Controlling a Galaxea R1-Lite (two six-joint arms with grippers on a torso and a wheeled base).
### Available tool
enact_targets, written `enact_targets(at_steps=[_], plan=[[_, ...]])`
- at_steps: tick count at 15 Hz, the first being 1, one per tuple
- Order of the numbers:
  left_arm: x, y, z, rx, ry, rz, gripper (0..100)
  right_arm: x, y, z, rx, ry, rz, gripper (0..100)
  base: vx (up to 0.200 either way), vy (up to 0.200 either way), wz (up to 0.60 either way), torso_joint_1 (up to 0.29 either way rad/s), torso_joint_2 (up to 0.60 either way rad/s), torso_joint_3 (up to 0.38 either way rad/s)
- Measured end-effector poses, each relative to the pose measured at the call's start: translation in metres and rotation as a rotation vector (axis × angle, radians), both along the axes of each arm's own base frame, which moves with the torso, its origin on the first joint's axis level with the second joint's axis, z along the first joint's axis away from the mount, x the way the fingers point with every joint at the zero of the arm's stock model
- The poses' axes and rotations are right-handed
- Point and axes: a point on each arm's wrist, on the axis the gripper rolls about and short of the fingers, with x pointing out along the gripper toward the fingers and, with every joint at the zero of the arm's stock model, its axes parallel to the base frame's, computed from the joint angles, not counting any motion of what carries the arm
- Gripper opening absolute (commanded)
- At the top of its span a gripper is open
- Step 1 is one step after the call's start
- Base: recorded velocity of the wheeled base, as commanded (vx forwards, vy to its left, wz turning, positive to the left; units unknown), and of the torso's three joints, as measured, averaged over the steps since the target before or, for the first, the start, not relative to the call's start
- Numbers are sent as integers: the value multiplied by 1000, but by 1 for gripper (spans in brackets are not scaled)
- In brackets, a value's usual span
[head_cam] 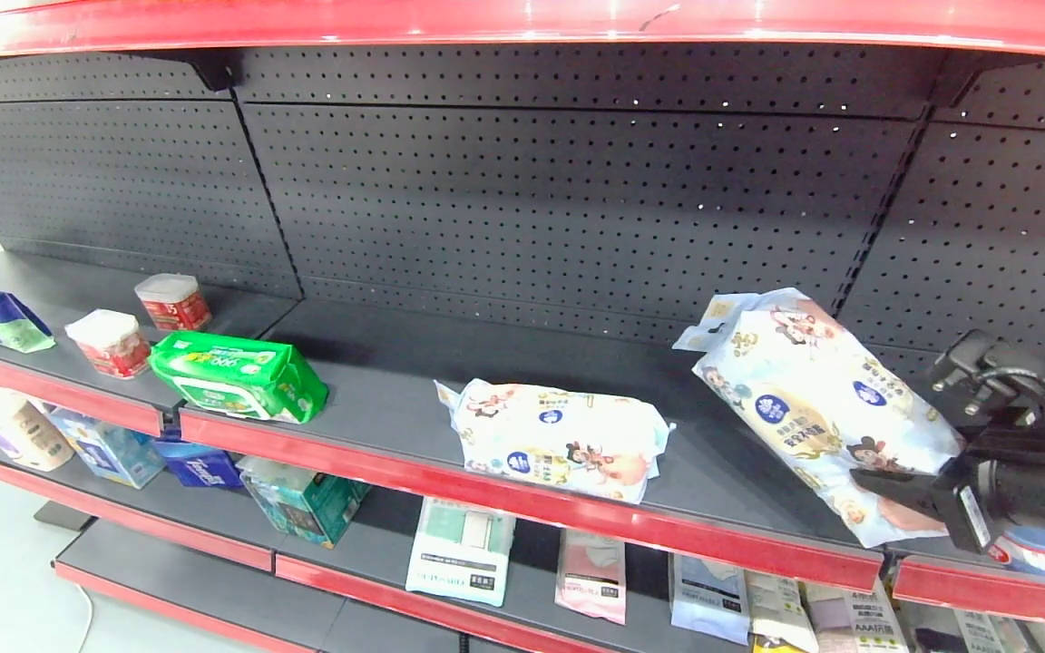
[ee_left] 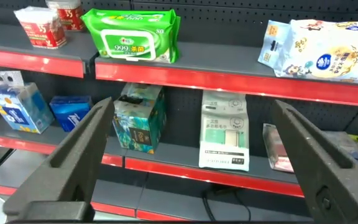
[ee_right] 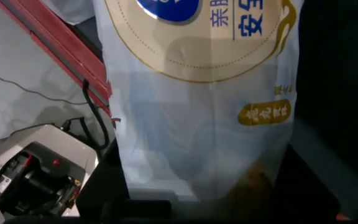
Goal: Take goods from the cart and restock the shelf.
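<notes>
The cartoon-printed diaper pack [head_cam: 822,399] is held above the right part of the upper shelf [head_cam: 486,354]. Its long axis runs from the red front edge toward the pegboard back, and its near end passes a little over that edge. The right gripper [head_cam: 903,499] seems clamped on this near end, so the pack reaches away from it, deeper into the shelf. The left gripper [ee_left: 191,106] is spread wide with nothing in it, and it faces the lower shelves farther to the left.

On this shelf I count one such pack, lying across the middle. There is also one green wipes pack [head_cam: 237,374] and two small tubs [head_cam: 110,342].
</notes>
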Motion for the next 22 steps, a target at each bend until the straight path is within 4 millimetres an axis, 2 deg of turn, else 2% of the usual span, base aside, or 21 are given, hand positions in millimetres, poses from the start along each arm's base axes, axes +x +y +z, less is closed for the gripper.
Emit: enact_targets(at_steps=[7,11,15,22], plan=[[0,0,0,0,-1,0,100,63,13,-13,-75,-38,106,0,0,0,0,0,0,0],[0,0,0,0,0,0,100,86,22,-25,-155,-27,188,0,0,0,0,0,0,0],[0,0,0,0,0,0,100,111,32,-21,-180,-65,218,0,0,0,0,0,0,0],[0,0,0,0,0,0,100,137,53,-27,-216,-69,251,0,0,0,0,0,0,0]])
